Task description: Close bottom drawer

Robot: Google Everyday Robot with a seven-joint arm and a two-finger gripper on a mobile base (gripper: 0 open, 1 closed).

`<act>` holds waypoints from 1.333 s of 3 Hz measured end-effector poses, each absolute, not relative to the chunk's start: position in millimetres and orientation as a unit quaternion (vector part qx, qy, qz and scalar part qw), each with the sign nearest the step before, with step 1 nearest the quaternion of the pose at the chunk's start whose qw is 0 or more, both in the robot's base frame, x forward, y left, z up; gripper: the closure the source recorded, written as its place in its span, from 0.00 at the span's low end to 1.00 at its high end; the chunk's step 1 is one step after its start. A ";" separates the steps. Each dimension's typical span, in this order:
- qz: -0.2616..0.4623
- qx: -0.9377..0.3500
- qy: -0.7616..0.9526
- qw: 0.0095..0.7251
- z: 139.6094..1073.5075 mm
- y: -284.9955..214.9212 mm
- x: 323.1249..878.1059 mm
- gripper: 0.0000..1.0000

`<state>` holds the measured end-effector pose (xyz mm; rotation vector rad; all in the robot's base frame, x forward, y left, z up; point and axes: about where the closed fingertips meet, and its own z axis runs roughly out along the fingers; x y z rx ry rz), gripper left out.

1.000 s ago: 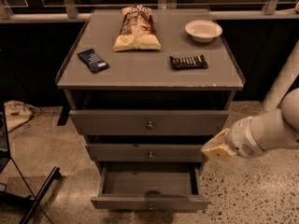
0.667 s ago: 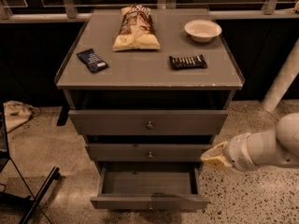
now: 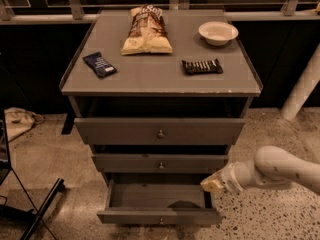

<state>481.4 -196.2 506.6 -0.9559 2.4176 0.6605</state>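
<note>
The bottom drawer (image 3: 159, 216) of the grey cabinet stands pulled out, its slim front panel near the lower edge of the view with a small knob at centre. Its inside looks empty. My gripper (image 3: 212, 184) comes in from the right on a white arm (image 3: 280, 170) and hovers just above the drawer's right rear corner, pointing left. The middle drawer (image 3: 160, 163) and the top drawer (image 3: 160, 130) sit above, pushed further in.
On the cabinet top (image 3: 160, 79) lie a chip bag (image 3: 146, 30), a white bowl (image 3: 218, 32), a dark blue packet (image 3: 99, 64) and a dark snack bar (image 3: 201, 66). A black stand leg (image 3: 42, 209) is at lower left. A white post (image 3: 303, 86) stands at right.
The arm has dropped lower and the gripper has come down from beside the middle drawer to the bottom drawer's right rear corner. The drawers have not moved.
</note>
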 end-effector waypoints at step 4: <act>0.279 -0.276 0.891 0.226 396.9 -190.1 486.8 1.00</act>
